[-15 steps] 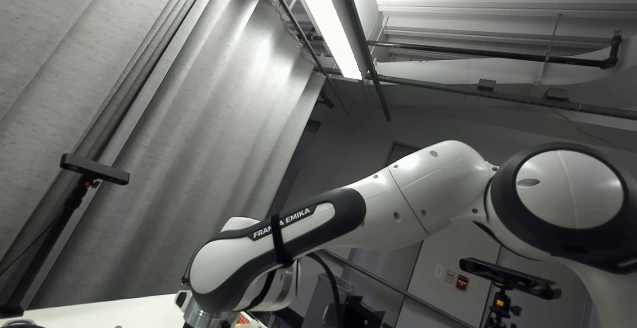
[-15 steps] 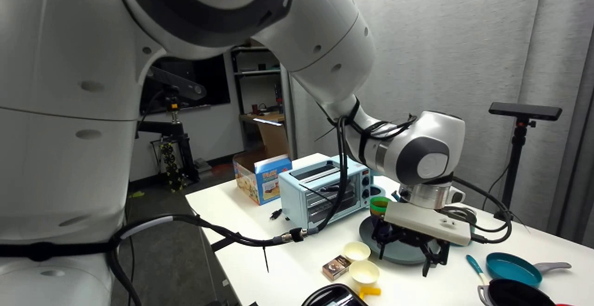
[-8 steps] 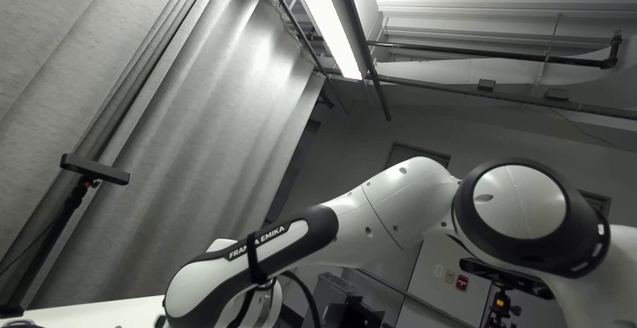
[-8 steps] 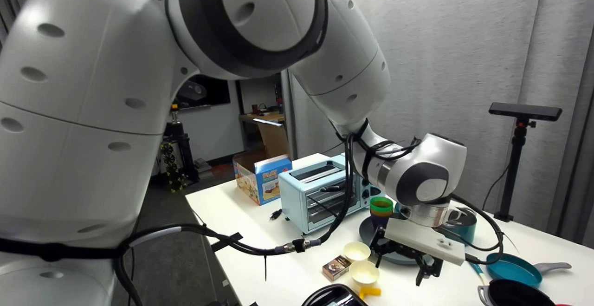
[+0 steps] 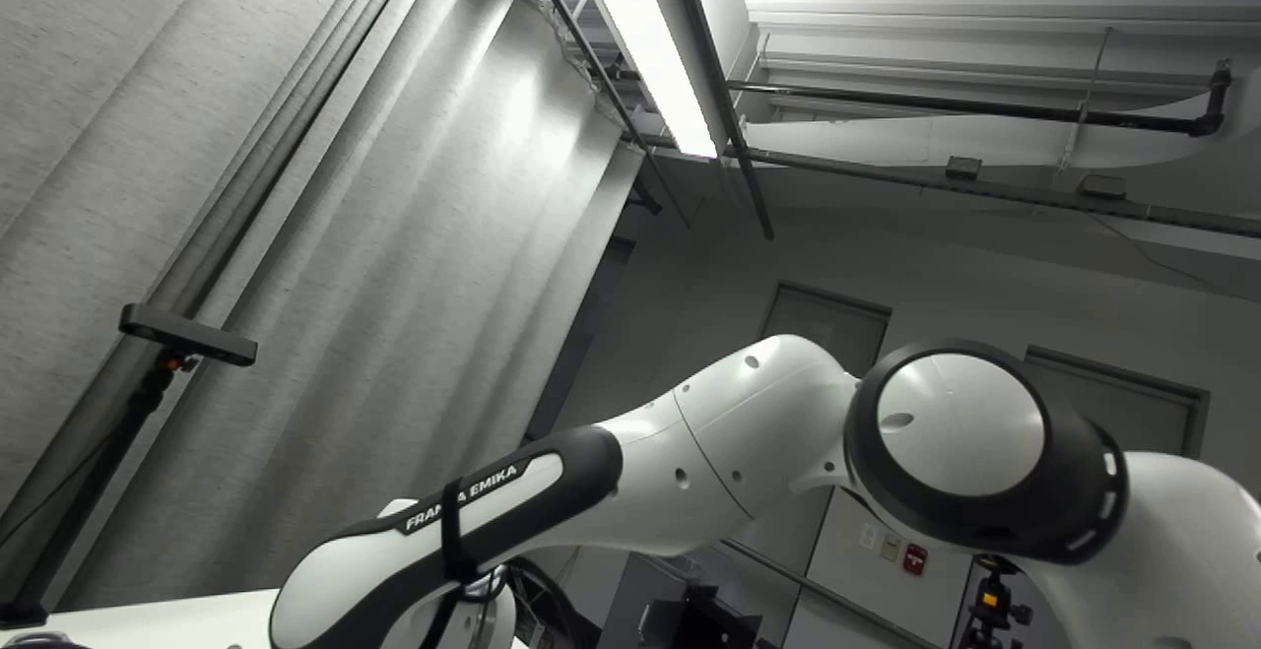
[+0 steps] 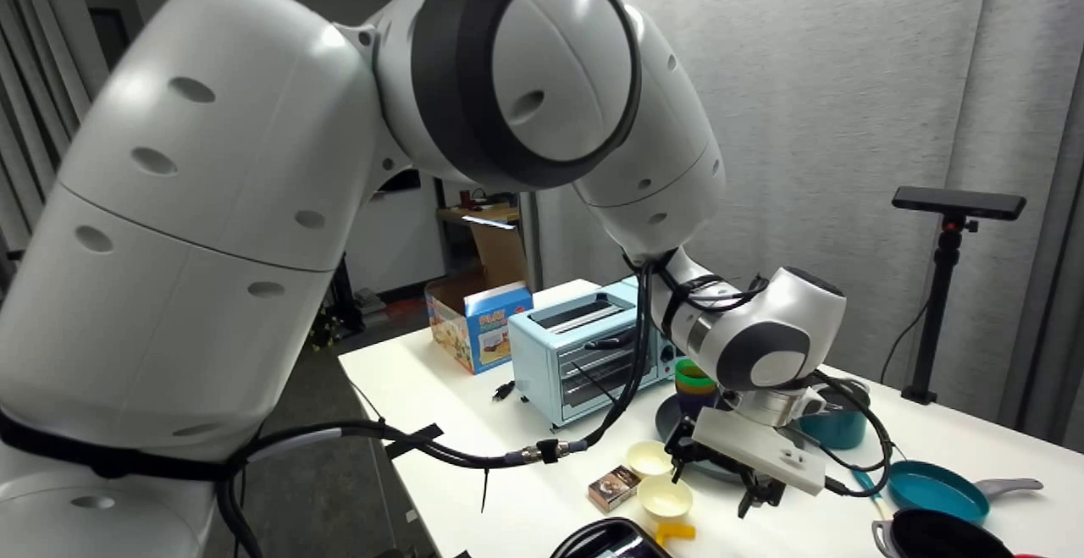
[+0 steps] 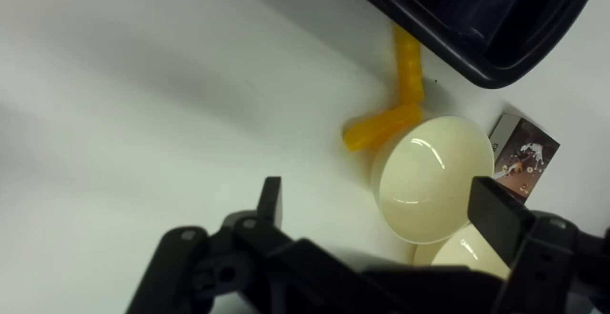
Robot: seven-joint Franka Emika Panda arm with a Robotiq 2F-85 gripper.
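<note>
The gripper point(image 7: 383, 209) is held above a white table point(image 7: 143, 137), and its two fingers point(image 7: 498, 221) are spread wide apart. Nearest to it, a cream bowl point(image 7: 433, 180) is set upright on the table and is seen closer to one fingertip than to the other in the wrist view. A second cream bowl point(image 7: 469, 252) is placed just beside the first and is partly covered by a finger; whether either bowl is touched cannot be told. Next to them a small brown carton point(image 7: 526, 157) is laid. By the first bowl, two yellow-orange rods point(image 7: 381, 126) are laid at an angle to each other, the end of one being hidden by the rim of a glossy black container point(image 7: 452, 9). In an exterior view, a grey plate point(image 6: 667, 414) and a stack of coloured cups point(image 6: 694, 384) are seen beyond the gripper, with a light-blue toaster oven point(image 6: 584, 363) farther back. A teal frying pan point(image 6: 931, 490) and a black pot point(image 6: 940, 534) are set well apart from the bowls.
</note>
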